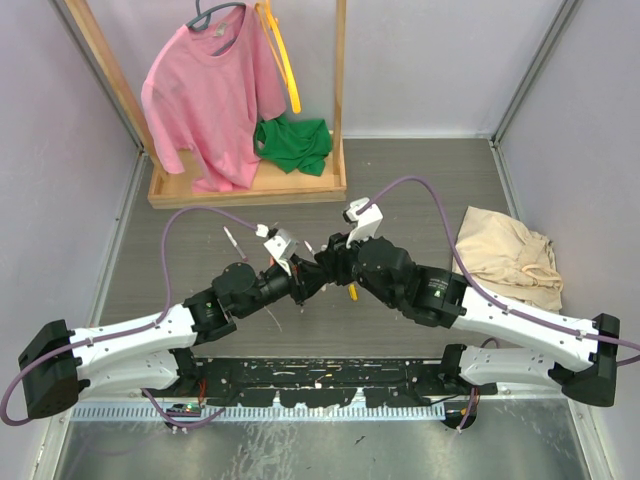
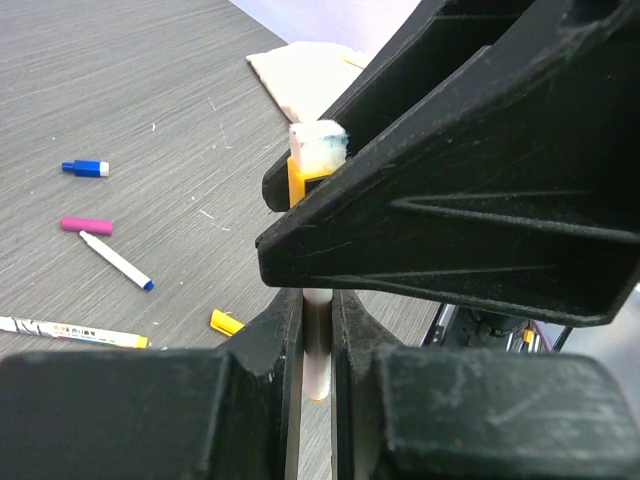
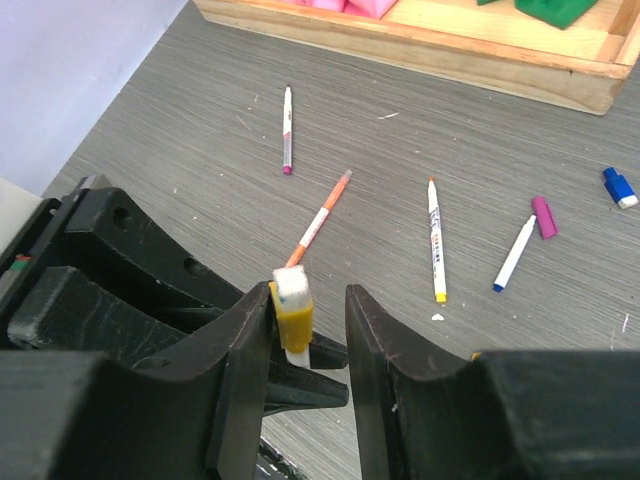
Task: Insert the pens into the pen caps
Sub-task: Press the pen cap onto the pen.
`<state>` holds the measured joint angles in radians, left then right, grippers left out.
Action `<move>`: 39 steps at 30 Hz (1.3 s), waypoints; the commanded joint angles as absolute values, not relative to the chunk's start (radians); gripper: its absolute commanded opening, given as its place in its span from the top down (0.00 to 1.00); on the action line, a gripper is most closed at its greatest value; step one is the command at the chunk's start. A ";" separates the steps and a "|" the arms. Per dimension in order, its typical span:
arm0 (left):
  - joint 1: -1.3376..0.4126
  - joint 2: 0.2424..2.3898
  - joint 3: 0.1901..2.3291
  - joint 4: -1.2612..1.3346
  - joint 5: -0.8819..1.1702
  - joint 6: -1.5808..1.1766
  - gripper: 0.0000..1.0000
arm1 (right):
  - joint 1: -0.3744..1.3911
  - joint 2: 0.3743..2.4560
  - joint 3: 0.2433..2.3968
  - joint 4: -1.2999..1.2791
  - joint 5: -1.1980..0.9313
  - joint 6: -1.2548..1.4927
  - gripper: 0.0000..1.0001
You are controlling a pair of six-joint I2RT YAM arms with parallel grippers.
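Left tool [image 2: 317, 318] clenched on a white pen [image 2: 317, 352]; right tool [image 3: 310, 318] released, jaws straddling the yellow cap [image 3: 292, 320] at the pen's end

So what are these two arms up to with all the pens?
The left gripper is shut on a white pen. A yellow cap sits on the pen's end, and the right gripper has its open jaws either side of that cap, not yet gripping it. An orange pen, a blue cap and a magenta cap lie loose on the table with other pens.
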<state>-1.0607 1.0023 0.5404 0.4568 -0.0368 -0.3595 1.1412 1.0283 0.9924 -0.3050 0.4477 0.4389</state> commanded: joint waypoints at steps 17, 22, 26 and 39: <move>-1.060 1.003 0.601 0.499 -0.027 -0.356 1.00 | 1.135 0.975 0.964 -0.158 0.533 0.449 0.56; -1.060 1.003 0.601 0.499 -0.027 -0.356 1.00 | 1.135 0.959 0.960 -0.136 0.529 0.443 0.57; -1.061 1.001 0.601 0.497 -0.028 -0.354 1.00 | 1.134 0.962 0.960 -0.135 0.523 0.441 0.59; -1.060 0.999 0.600 0.494 -0.038 -0.356 1.00 | 1.135 1.003 0.977 -0.180 0.476 0.439 0.72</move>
<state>-1.0607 1.0042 0.5560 0.4458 -0.0364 -0.3592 1.1412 0.9977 0.9642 -0.1890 0.4835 0.4473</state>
